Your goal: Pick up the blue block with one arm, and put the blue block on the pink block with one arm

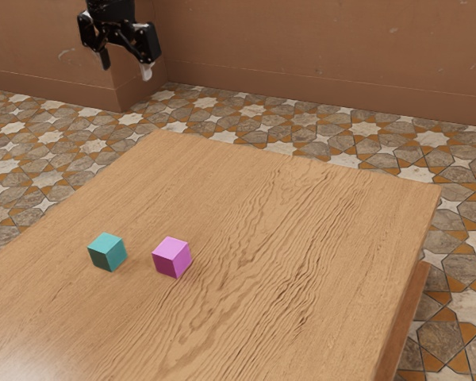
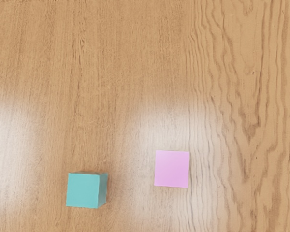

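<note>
wooden surface fills the near ground. way up at the exterior view's upper left, well apart from both blocks, the black fingers hang spread open, gripping nothing. blue block sits flat on the surface near the pink block — not touching, blue toward the exterior view's left.

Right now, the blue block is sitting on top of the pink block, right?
No. The blue block sits beside the pink block on the table, with a gap between them, not on top. The exterior view shows it.
</note>
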